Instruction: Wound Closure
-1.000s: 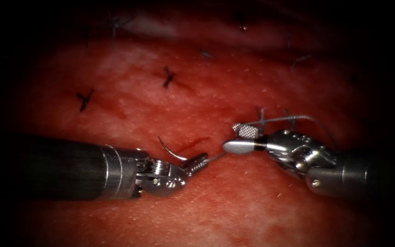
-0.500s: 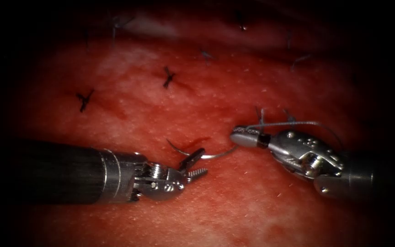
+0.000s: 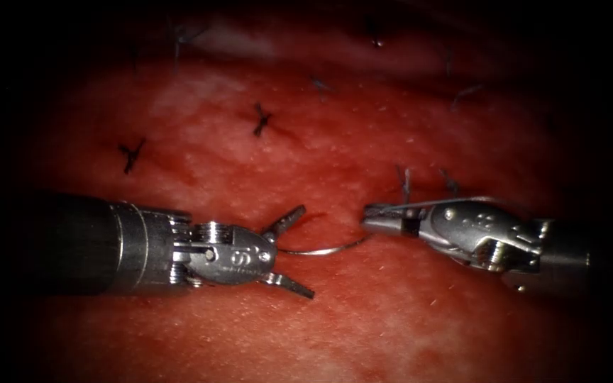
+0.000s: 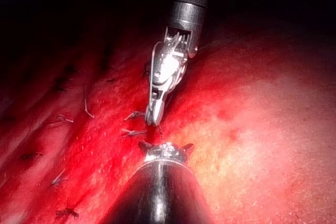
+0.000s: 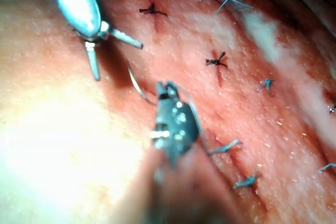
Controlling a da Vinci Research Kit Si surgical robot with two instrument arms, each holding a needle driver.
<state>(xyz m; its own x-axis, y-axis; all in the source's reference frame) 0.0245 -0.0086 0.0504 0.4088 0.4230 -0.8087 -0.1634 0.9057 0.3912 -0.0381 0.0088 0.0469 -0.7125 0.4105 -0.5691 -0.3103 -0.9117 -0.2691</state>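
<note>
1. The left end effector (image 3: 286,246) hangs released just above the tissue (image 3: 363,319), its two jaws spread wide in a fork and gripping nothing.
2. The right end effector (image 3: 374,216) is clenched on the needle (image 3: 324,249), grasping it at the end nearest its thread; the curve sweeps away toward the left tool and runs between that tool's parted jaws without touching them, as far as the endoscope view shows.
3. The needle lies free over the surface, not in the tissue, just below a short dark red cut (image 3: 310,217) between the two tools.
4. Thread (image 3: 455,201) runs along the top of the right tool's wrist.
5. Dark knotted stitches (image 3: 261,119) dot the tissue beyond the tools, with cut ends of thread (image 3: 404,179) standing up just behind the right tool.
6. From the right wrist, the needle (image 5: 135,83) shows as a thin arc between the right end effector (image 5: 164,88) and the open left end effector (image 5: 111,56).
7. From the left wrist, the right tool (image 4: 154,118) points down at the red fluid-slicked tissue (image 4: 262,129).
</note>
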